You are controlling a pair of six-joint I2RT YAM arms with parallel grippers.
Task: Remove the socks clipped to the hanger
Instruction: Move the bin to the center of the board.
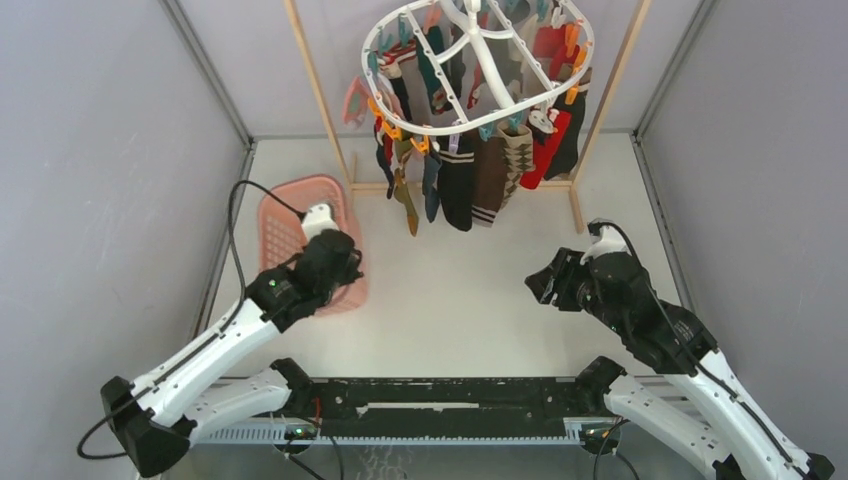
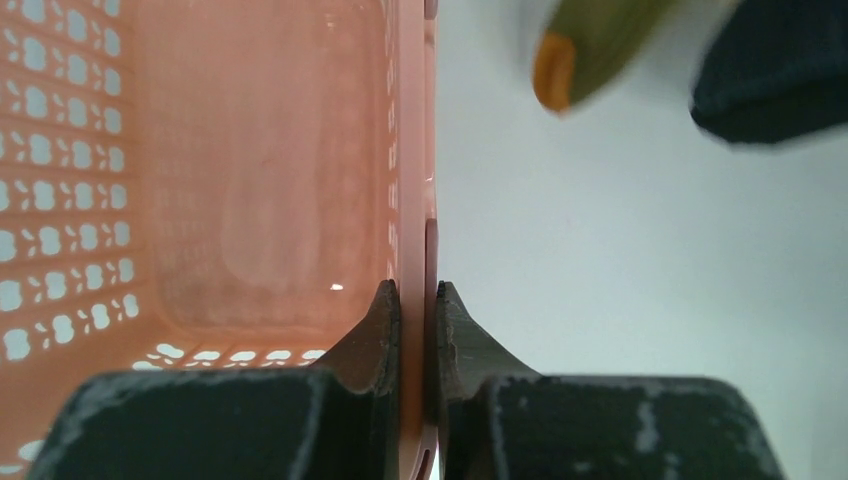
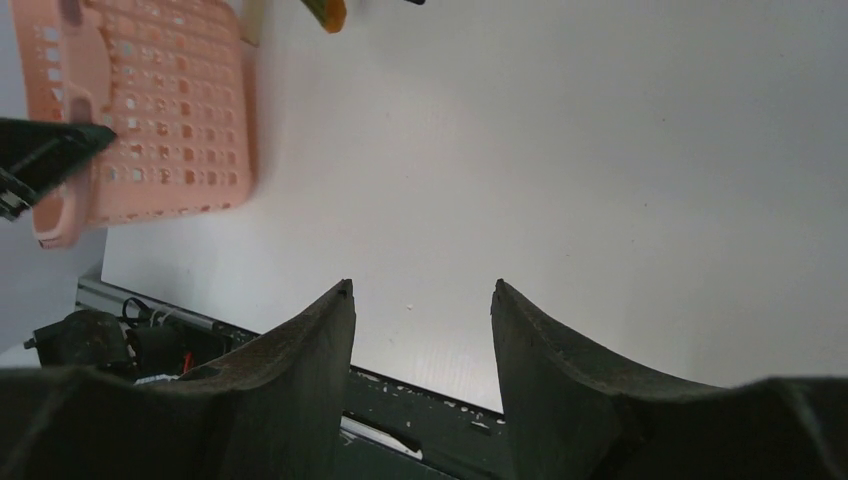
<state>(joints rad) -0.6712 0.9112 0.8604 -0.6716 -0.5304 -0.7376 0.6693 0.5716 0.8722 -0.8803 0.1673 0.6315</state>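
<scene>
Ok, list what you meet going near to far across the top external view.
Black base rail → right pincer → hanger with its socks. Left pincer and pink basket overlap, so omitted.

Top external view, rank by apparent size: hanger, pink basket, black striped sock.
1. hanger, though it hangs nearer the camera, which flatters it
2. pink basket, partly hidden
3. black striped sock
</scene>
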